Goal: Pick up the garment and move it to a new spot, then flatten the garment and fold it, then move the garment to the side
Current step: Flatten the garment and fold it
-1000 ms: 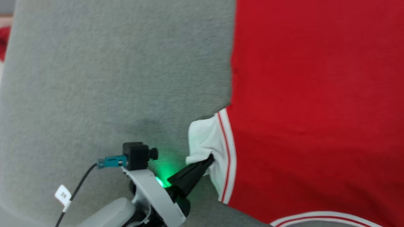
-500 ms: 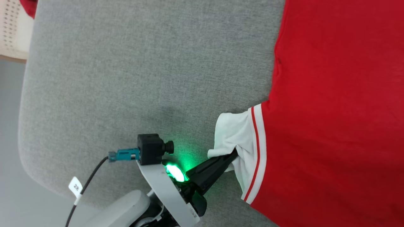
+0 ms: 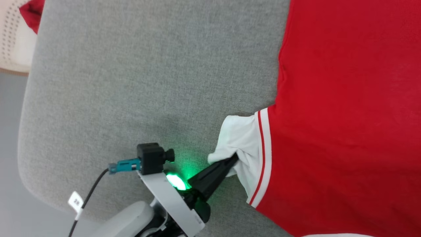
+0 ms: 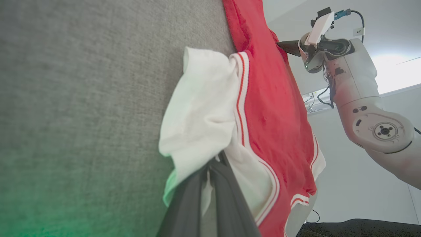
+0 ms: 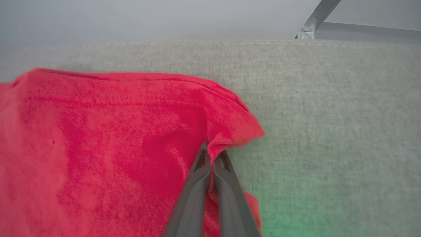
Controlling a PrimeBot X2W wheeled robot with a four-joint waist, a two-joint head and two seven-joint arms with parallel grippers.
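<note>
**Drawing the sleeve out to flatten**

Head view: Finds the left gripper (image 3: 234, 157) clamped on the white sleeve (image 3: 240, 138) of the red jersey (image 3: 345, 115), the red body spread beyond and to the right of the fingertips on the grey cushion (image 3: 131, 82). Against the picture from half a second ago, puts tips and sleeve slightly further left relative to the cushion's rounded edge, with the red side seam following. Reads as a small outward tug taking up slack, so flattening is under way and folding is not yet begun. Leaves broad bare cushion left of the fingers before the edge drops to the floor (image 3: 10, 164). Past that edge, shows a pale perforated basket (image 3: 13, 42) and a red cloth (image 3: 31, 13), well apart from the fingers.

Left wrist view: Looks along the left gripper (image 4: 215, 163), shut with the white sleeve (image 4: 200, 112) bunched at its tips. Shows striped trim just beyond, then the red jersey (image 4: 276, 115) running away to the right gripper (image 4: 285, 46) at its far end.

Right wrist view: Shows the right gripper (image 5: 213, 153) pinched together on a puckered corner of the red jersey (image 5: 98, 148). Leaves open grey cushion (image 5: 329, 115) to the right of and beyond the fingers, ending at a far edge with a metal bracket (image 5: 315, 19) past it.
</note>
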